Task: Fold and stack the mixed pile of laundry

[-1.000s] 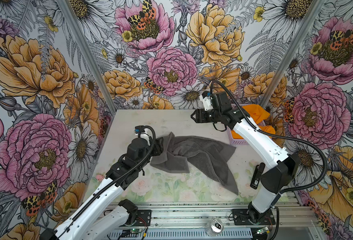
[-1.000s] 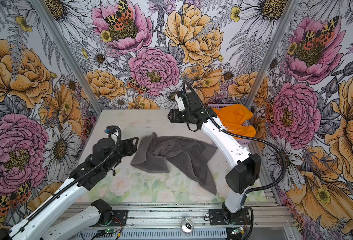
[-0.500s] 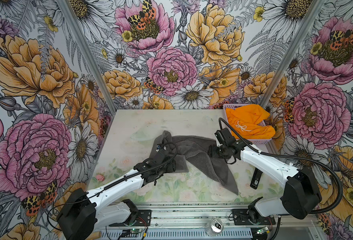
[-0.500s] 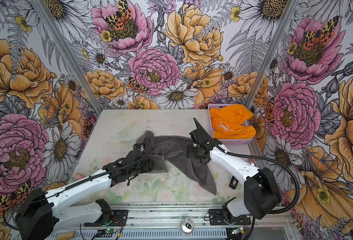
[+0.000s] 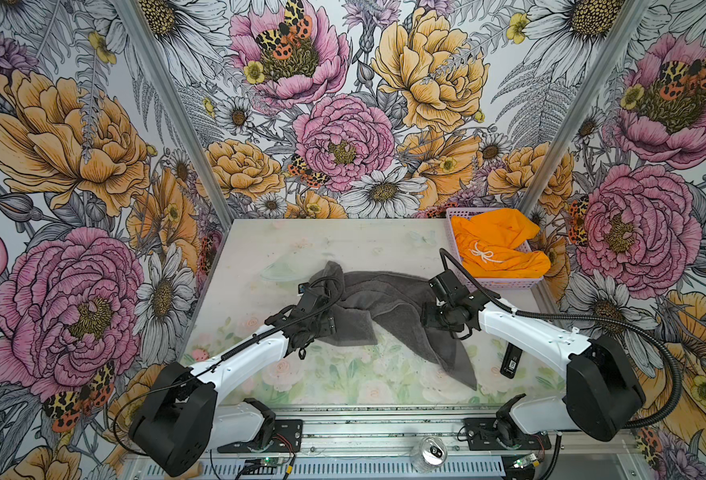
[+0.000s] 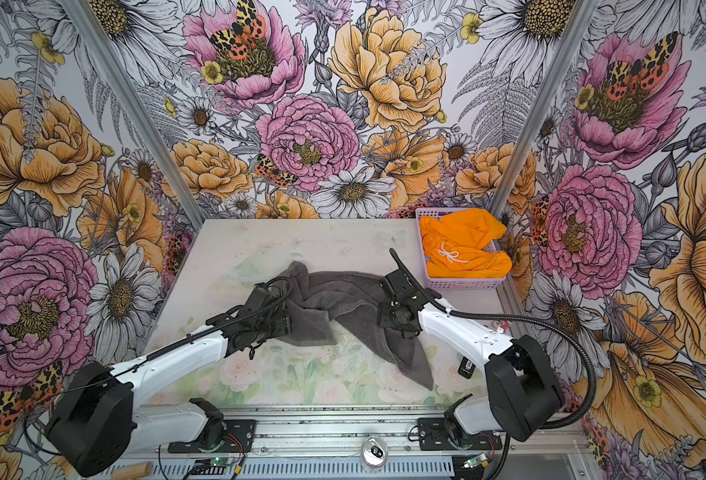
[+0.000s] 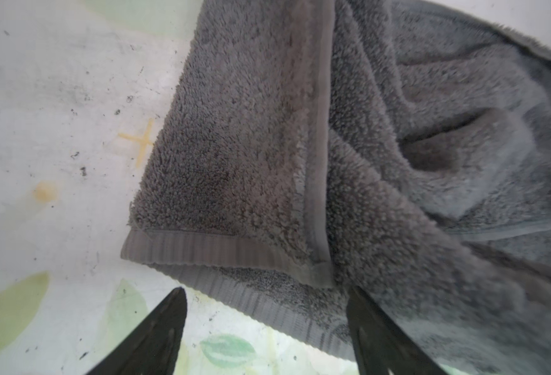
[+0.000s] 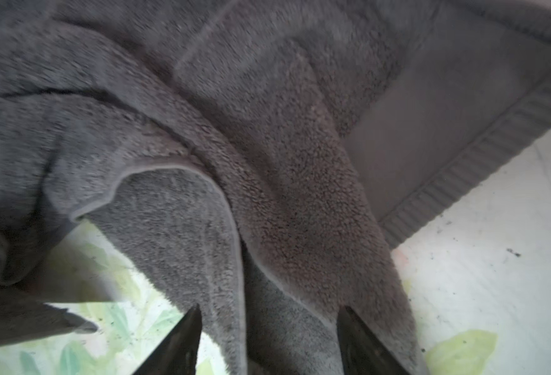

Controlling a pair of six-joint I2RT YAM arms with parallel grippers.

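Note:
The dark grey towel (image 5: 388,305) (image 6: 343,303) lies crumpled across the middle of the table in both top views, with one corner trailing toward the front right. My left gripper (image 5: 329,324) (image 7: 264,292) sits low at the towel's left end, open, and the ribbed hem (image 7: 202,248) lies flat just beyond its fingertips. My right gripper (image 5: 428,321) (image 8: 269,308) is down on the towel's right part, jaws apart, with a fold of towel (image 8: 287,233) lying between the fingers. The orange shorts (image 5: 497,249) (image 6: 463,249) with their white drawstring are heaped in the basket.
The lavender basket (image 5: 497,284) stands at the table's back right corner against the floral wall. A small black object (image 5: 511,360) lies on the table near the right arm. A can (image 5: 428,451) stands on the front rail. Floral walls enclose three sides.
Both arms have come down onto the towel. The right arm swung from beside the basket to the towel's right part. The left gripper moved onto the left end and opened wider.

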